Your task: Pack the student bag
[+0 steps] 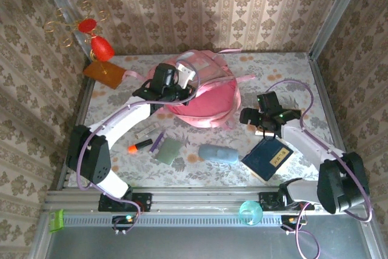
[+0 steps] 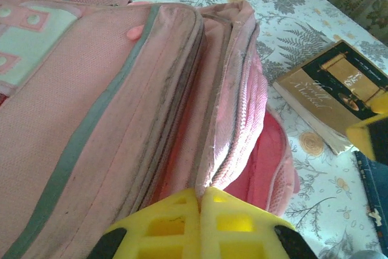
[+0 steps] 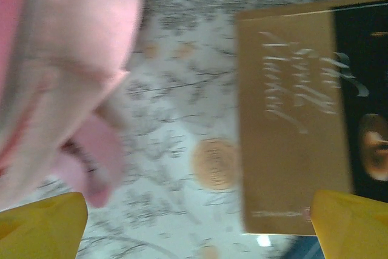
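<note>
Down by the arm bases, a dark blue book and a blue pouch lie on the table. Further in, the right gripper hangs over a tan-and-black book, jaws spread wide, nothing between them. Across from it, the left gripper is clamped tight on the rim of the student bag, pinching the fabric at the mouth. I read this as the loading step: one claw holds the opening, the other lines up on a book. The next move calls for dropping lower, closing on the book's edge and swinging it into the gap without snagging the flap. The bag lies flat at the far middle of the table. Its long axis seems to run roughly near to far, with the mouth facing near-right and the straps trailing far-right.
</note>
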Controlling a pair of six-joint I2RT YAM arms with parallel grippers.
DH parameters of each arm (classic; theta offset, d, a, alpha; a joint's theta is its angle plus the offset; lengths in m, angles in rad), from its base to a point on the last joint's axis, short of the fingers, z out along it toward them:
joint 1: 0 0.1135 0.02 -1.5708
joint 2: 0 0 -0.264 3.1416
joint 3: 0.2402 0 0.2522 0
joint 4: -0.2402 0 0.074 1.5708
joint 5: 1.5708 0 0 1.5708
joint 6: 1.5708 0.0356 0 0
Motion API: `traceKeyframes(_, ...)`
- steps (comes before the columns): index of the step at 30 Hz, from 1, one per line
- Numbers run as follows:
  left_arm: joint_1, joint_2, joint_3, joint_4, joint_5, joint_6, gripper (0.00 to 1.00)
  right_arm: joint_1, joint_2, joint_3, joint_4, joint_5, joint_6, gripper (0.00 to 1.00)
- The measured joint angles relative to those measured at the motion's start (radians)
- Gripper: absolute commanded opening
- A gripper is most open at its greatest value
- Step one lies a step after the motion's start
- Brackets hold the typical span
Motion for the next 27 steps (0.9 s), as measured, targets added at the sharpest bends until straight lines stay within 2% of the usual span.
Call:
traceKeyframes(7,0.004,0.012,-0.017,0.003,0.015,-0.014,0.00,0.015,0.235,0.124,-0.097,0.119,-0.002,0.94)
traceKeyframes(12,0.017,-0.002,-0.135,0.040,-0.003,-0.028,0.00,0.024,0.253,0.135,-0.137,0.143,0.002,0.95)
traceKeyframes(13,0.027,-0.010,-0.172,0.043,-0.008,-0.032,0.07,0.014,0.248,0.135,-0.143,0.142,0.002,0.95)
traceKeyframes(15,0.043,-0.017,-0.213,0.043,-0.018,-0.037,0.38,-0.025,0.222,0.129,-0.143,0.120,0.001,0.95)
traceKeyframes(19,0.043,-0.027,-0.234,0.069,-0.015,-0.071,0.75,-0.181,0.100,0.074,-0.124,0.054,0.006,0.98)
traceKeyframes(22,-0.023,-0.053,-0.219,0.118,-0.046,-0.089,0.83,-0.322,0.017,0.033,-0.090,0.030,0.023,0.99)
traceKeyframes(25,-0.135,-0.015,-0.133,0.173,-0.058,-0.109,0.83,-0.419,-0.023,-0.006,-0.050,0.020,0.060,1.00)
traceKeyframes(27,-0.191,0.066,-0.033,0.198,-0.042,-0.125,0.83,-0.442,-0.036,-0.033,-0.042,0.021,0.077,1.00)
